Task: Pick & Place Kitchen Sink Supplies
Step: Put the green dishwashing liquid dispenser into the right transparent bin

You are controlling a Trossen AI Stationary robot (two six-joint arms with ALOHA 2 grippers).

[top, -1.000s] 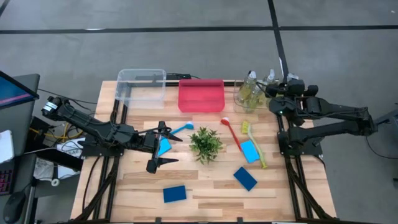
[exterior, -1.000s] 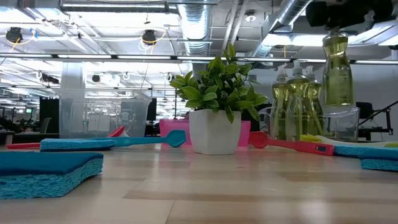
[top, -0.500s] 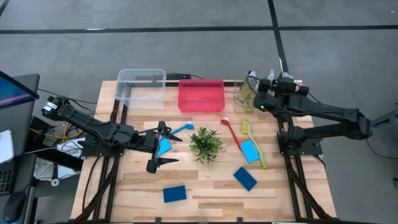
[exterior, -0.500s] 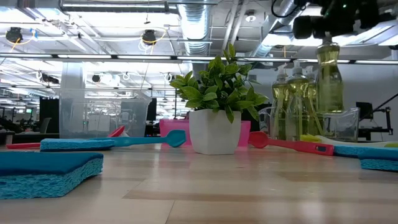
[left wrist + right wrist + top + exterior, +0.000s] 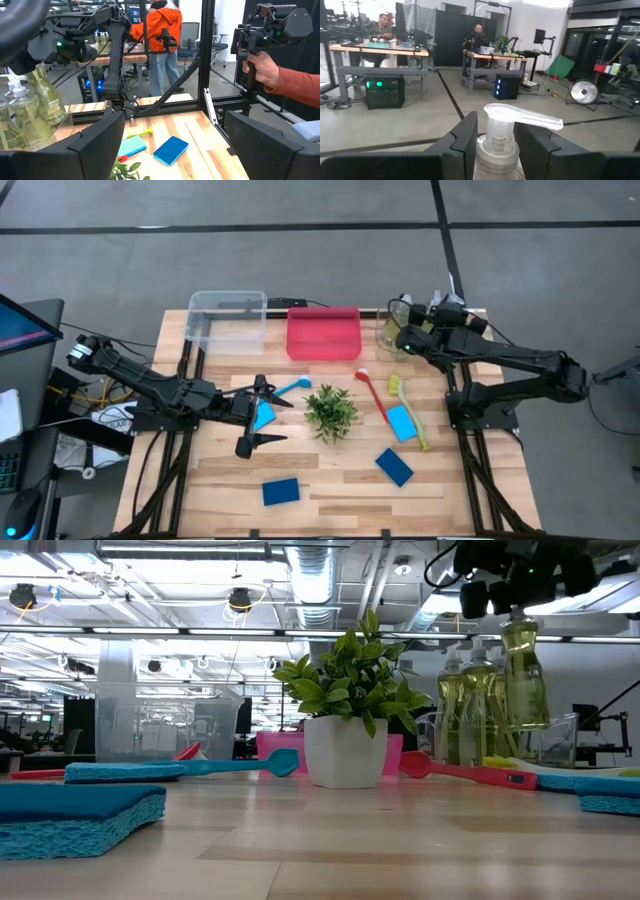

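While hidden from above, bottle between fingers.

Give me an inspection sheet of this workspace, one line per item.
Surface: wooden table, sound.
Job's things: one pump bottle lifted by the neck; other bottles in a clear holder; four blue sponges; red brush, blue brush, yellow brush.
Clutter: potted plant, clear bin, pink bin.
Grippers: right gripper shut on the pump bottle; left gripper open, high over the table.
Cables: along the left arm, off the table.
Surroundings: people at desks; a hand holding a controller.
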